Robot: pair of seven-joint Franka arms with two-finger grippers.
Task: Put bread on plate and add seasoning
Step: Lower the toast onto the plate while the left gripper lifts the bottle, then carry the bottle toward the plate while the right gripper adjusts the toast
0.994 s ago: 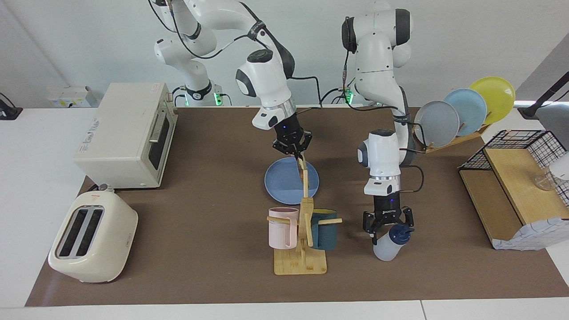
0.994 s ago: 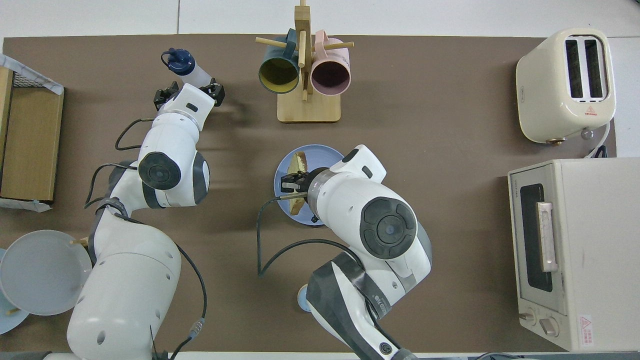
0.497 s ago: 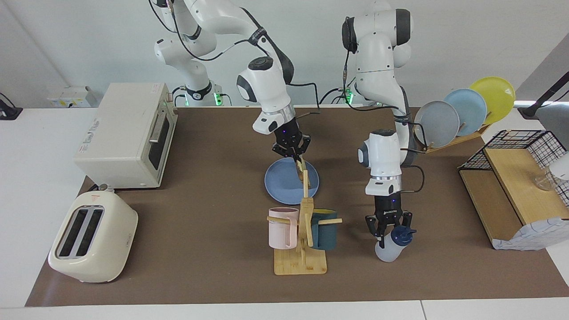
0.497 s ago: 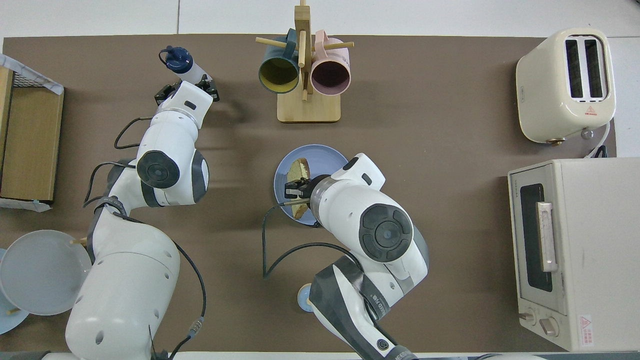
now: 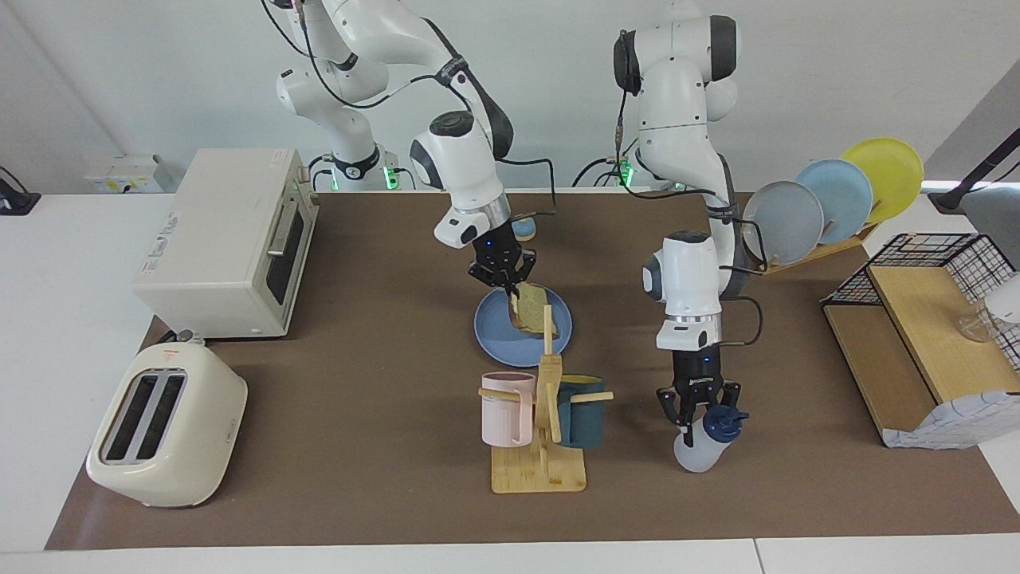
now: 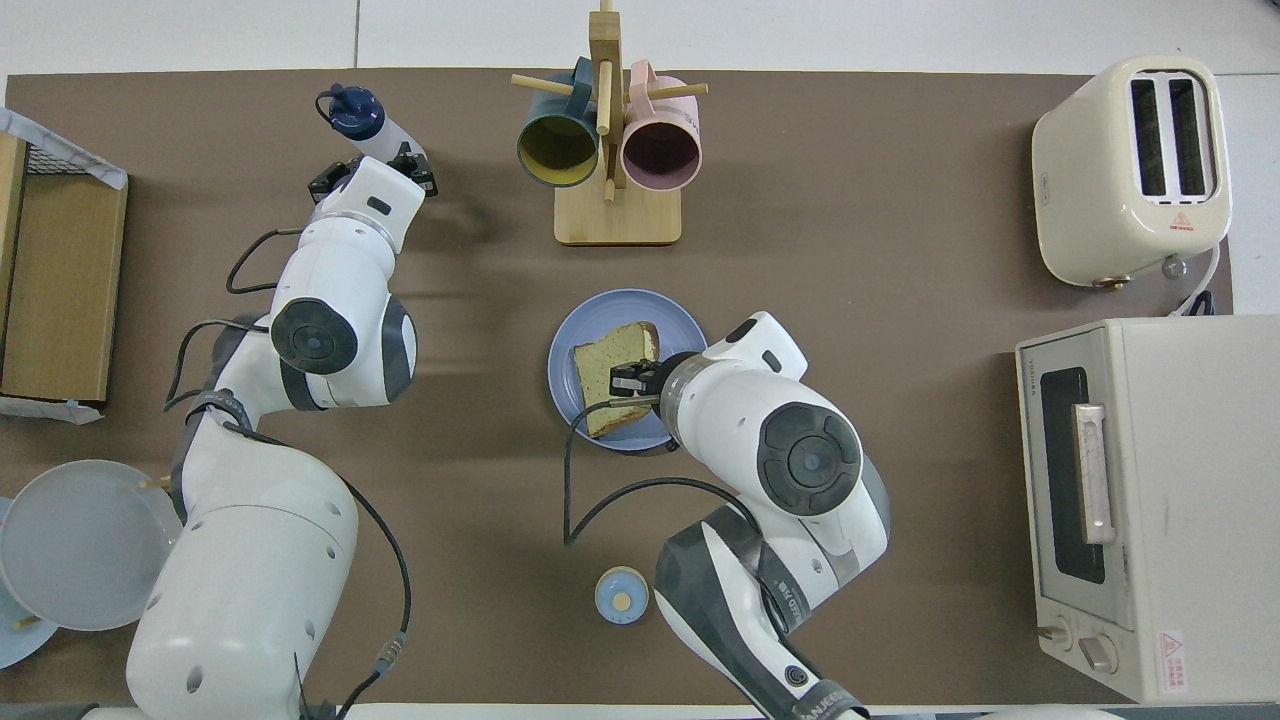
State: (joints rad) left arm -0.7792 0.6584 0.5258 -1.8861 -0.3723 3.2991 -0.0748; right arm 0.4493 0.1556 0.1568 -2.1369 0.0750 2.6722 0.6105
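The bread hangs tilted over the blue plate in the middle of the mat, and its lower edge seems to rest on the plate. My right gripper is shut on the slice's upper edge. Toward the left arm's end, beside the mug rack, the seasoning bottle leans with its navy cap up and its base at the mat. My left gripper comes in at a slant and is shut on the bottle's neck.
A wooden mug rack with two mugs stands farther from the robots than the plate. A toaster and toaster oven fill the right arm's end. A plate rack and wooden shelf fill the left arm's end. A small bell sits near the robots.
My left gripper closed on the seasoning bottle. My right gripper shifted toward the right arm's end and tipped the bread from standing on edge to leaning over the plate.
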